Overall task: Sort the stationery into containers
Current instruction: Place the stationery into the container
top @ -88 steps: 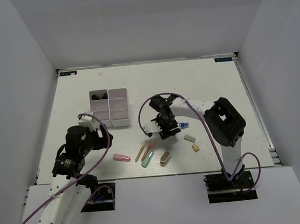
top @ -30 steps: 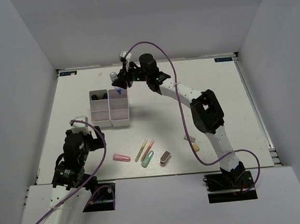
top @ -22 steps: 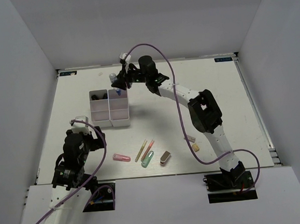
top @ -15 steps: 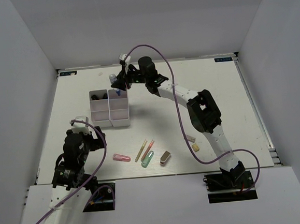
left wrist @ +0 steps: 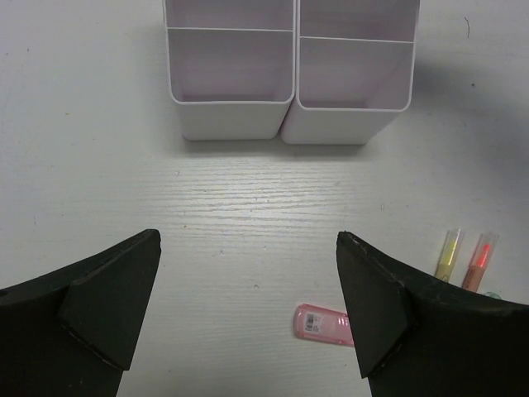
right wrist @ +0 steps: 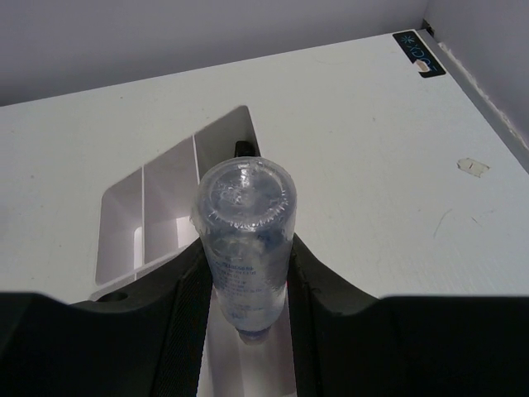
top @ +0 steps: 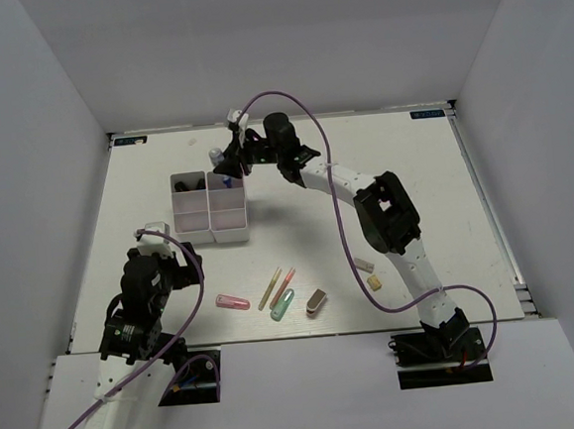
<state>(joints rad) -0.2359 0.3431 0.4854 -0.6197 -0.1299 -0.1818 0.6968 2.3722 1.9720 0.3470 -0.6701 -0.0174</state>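
Note:
My right gripper (top: 225, 163) is shut on the clear blue-capped bottle (right wrist: 245, 240) and holds it cap-down over the far right compartment of the white organizer box (top: 230, 226); the box also shows in the right wrist view (right wrist: 120, 227). My left gripper (left wrist: 248, 318) is open and empty above the table, near the pink capsule (left wrist: 324, 323), which also shows from above (top: 231, 301). The yellow pen (top: 269, 288), pink pen (top: 284, 282), teal tube (top: 281, 304), a grey block (top: 316, 302) and two tan blocks (top: 364, 265) (top: 375, 282) lie on the table.
Dark items sit in the far left compartment of the box (top: 188, 185). The box's near compartments (left wrist: 231, 76) look empty. White walls close in the table on three sides.
Since 2.9 s ago my right arm carried the bottle from the table's middle to above the box's far right compartment. In the last second it shifted slightly. The left arm has barely moved.

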